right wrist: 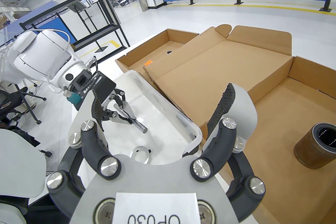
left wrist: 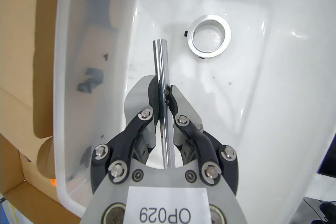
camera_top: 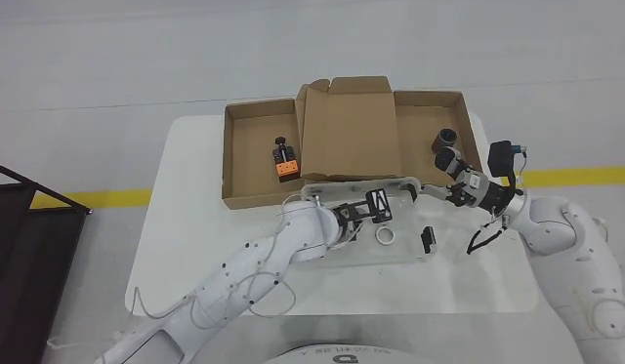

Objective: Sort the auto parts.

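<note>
Steel rod (left wrist: 161, 62) is sitting lengthwise between the ribbed pads of the left gripper (left wrist: 162, 88), which is pinching it tight along its own axis, so that the polished end is sticking out past the fingertips and pointing down into the clear plastic bin (left wrist: 56, 78). Whether that end is touching the bin floor is hard to tell. A silver shaft collar (left wrist: 210, 54) is lying flat on the floor just right of the rod tip, apart from it. The bin is standing on the white table (camera_top: 195, 218), hard against the near wall of the cardboard box (camera_top: 228, 159). An orange-and-black part (camera_top: 284, 159) is resting in the box's left compartment, and a brown linear bearing (right wrist: 315, 146) is standing upright in the right one. The right gripper (right wrist: 162, 95) is hanging with its fingers spread wide and nothing between them, over the near edge of that right compartment. The step in hand is probably carrying the rod out to a box compartment. A smooth shaft gripped along its length is likely to slide through the pads, so the squeeze wants holding firm and the wrist wants levelling before travel. The rod should be rising clear of the bin rim and the box wall first, then crossing wide of the right arm. It should be let go low and flat, parallel to a wall, to limit rolling.
</note>
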